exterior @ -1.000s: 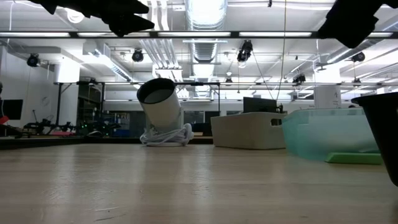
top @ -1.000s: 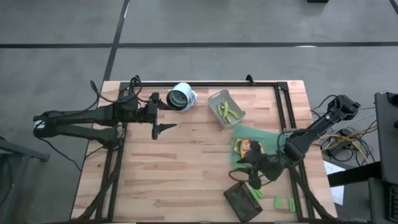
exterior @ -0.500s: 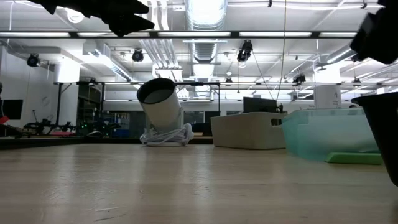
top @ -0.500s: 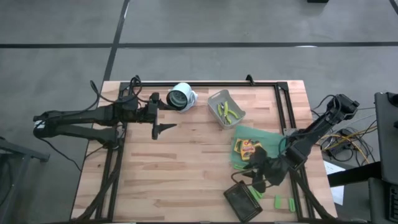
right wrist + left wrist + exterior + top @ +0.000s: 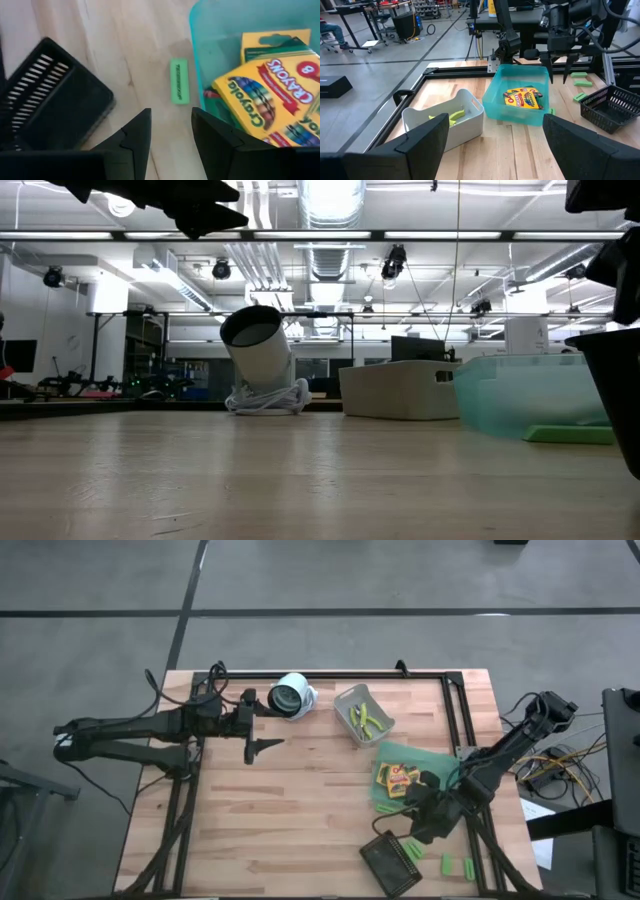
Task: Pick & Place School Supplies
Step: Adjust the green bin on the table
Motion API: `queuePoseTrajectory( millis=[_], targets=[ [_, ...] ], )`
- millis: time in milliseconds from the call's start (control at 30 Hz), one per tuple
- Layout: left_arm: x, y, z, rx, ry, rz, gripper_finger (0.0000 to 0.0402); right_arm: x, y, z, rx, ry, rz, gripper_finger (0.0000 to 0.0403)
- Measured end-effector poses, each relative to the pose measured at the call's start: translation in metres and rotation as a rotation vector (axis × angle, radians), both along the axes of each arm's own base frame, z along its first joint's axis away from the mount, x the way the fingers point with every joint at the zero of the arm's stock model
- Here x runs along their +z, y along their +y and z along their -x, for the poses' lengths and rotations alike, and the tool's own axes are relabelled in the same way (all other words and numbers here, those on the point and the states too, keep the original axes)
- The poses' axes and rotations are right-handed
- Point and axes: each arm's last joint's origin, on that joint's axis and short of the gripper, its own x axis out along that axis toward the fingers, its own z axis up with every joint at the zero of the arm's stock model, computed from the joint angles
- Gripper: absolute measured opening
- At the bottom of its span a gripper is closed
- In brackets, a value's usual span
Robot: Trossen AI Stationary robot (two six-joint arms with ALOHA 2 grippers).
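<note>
Yellow crayon packs (image 5: pixel 398 778) lie flat in the translucent green bin (image 5: pixel 425 758); the right wrist view shows them (image 5: pixel 270 97) up close. Lime-green-handled pliers (image 5: pixel 368 720) lie in the grey bin (image 5: pixel 350 697). One green block (image 5: pixel 179 88) lies on the wood between the green bin and the dark tray (image 5: pixel 50 112), and two more (image 5: pixel 457 865) sit by the near right corner. My right gripper (image 5: pixel 418 830) hovers open above the single block (image 5: pixel 171 117). My left gripper (image 5: pixel 262 746) waits open, raised over the table's left half.
A white cylinder (image 5: pixel 291 696) with a coiled cable stands tilted at the far edge. The dark mesh tray (image 5: pixel 390 860) sits at the near edge, close under my right gripper. Black frame rails (image 5: pixel 455 720) run along the table's far and right sides. Bare wood spans the middle (image 5: pixel 300 800).
My right gripper has drawn back from over the green bin toward the table's near right corner, uncovering the crayon packs. It has stayed open. The left arm has kept still.
</note>
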Motion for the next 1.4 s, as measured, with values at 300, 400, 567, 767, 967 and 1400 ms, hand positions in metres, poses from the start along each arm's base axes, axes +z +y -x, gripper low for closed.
queuePoseTrajectory(
  millis=[300,400,567,767,967,1400],
  targets=[
    [0.0,0.0,0.0,0.0,0.0,0.0,0.0328,-0.006,-0.005,0.005,-0.024,0.059,0.04,0.0119],
    [0.0,0.0,0.0,0.0,0.0,0.0,0.0328,-0.009,-0.005,0.006,-0.019,0.072,0.026,0.0116],
    [0.0,0.0,0.0,0.0,0.0,0.0,0.0328,-0.015,-0.007,0.008,-0.036,0.088,0.022,0.0122],
    [0.0,0.0,0.0,0.0,0.0,0.0,0.0328,-0.022,-0.009,0.011,-0.038,0.115,0.019,0.013],
    [0.0,0.0,0.0,0.0,0.0,0.0,0.0328,-0.027,-0.01,0.014,-0.028,0.144,0.005,0.0118],
    [0.0,0.0,0.0,0.0,0.0,0.0,0.0328,-0.037,-0.015,0.018,-0.143,0.143,-0.001,0.0084]
  ],
)
